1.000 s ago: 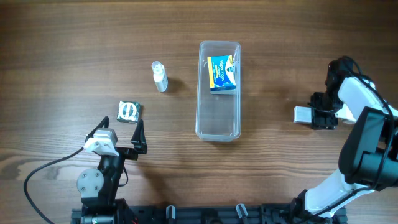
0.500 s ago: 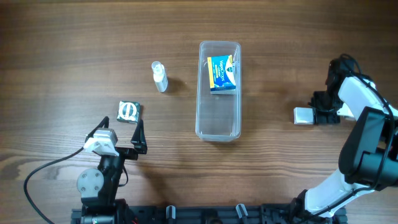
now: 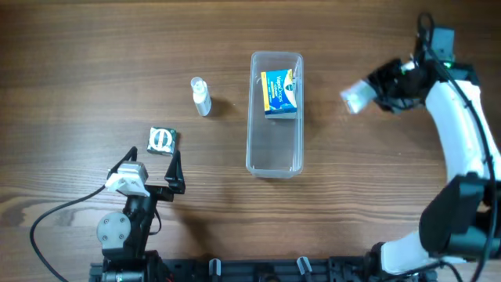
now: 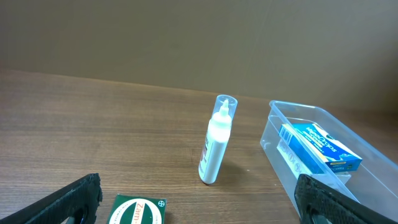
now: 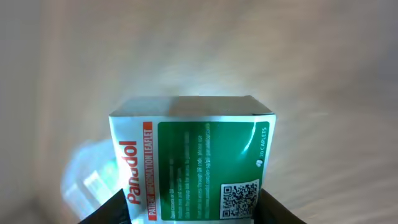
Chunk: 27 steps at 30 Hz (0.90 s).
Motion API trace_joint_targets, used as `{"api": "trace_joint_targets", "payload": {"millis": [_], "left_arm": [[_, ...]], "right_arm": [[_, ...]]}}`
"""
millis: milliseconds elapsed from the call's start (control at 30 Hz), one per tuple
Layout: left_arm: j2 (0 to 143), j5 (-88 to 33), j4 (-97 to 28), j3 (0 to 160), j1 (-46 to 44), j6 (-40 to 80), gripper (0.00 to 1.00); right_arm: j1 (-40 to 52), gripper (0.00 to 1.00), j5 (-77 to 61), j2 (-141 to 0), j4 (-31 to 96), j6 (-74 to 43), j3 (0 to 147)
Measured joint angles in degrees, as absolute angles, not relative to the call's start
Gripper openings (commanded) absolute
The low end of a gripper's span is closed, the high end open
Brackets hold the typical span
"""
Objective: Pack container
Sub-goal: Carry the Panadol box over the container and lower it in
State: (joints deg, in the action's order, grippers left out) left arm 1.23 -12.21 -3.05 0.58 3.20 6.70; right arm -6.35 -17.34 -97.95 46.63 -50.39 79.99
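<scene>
The container (image 3: 275, 149) lies mid-desk with its long axis running away from the robot's base, well apart from both arms; its far half holds a blue box (image 3: 279, 92), its near half is bare; the right end effector (image 3: 369, 92) is the nearer one, off to the container's right and about level with its far end, so the tub lies to its left, across the short axis; it is clenched on a green and white Panadol box (image 5: 193, 162), pinched between two dark fingers (image 5: 102, 211) over a blurred desk, so I judge it lifted clear; the right arm reaches far forward and bends inward, wrist turned toward the container; the left end effector (image 3: 151, 169) sits raised near the base, jaws spread and grasping nothing, just behind a small green box (image 3: 162, 139), with a clear bottle (image 3: 201, 96) standing left of the container; the coming move looks to be a carry leftward over the tub, then a release
</scene>
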Motion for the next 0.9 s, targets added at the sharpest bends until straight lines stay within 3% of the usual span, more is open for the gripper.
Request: {"api": "trace_joint_targets", "payload": {"millis": [167,333,700,900], "left_arm": [[1.2,-12.2,-3.0,0.6,3.2,6.7,1.00],[1.2,-12.2,-3.0,0.6,3.2,6.7,1.00],[1.2,-12.2,-3.0,0.6,3.2,6.7,1.00],[1.2,-12.2,-3.0,0.6,3.2,6.7,1.00]], "right_arm": [[9.4,0.53,-16.7,-95.8,38.4,-45.8,87.6],[20.2,0.54,-4.7,-96.9,35.7,-37.8,87.6],[21.3,0.56,-2.0,-104.9,38.9,-30.9,87.6],[21.3,0.67,-2.7,-104.9,35.5,-30.3,87.6]]}}
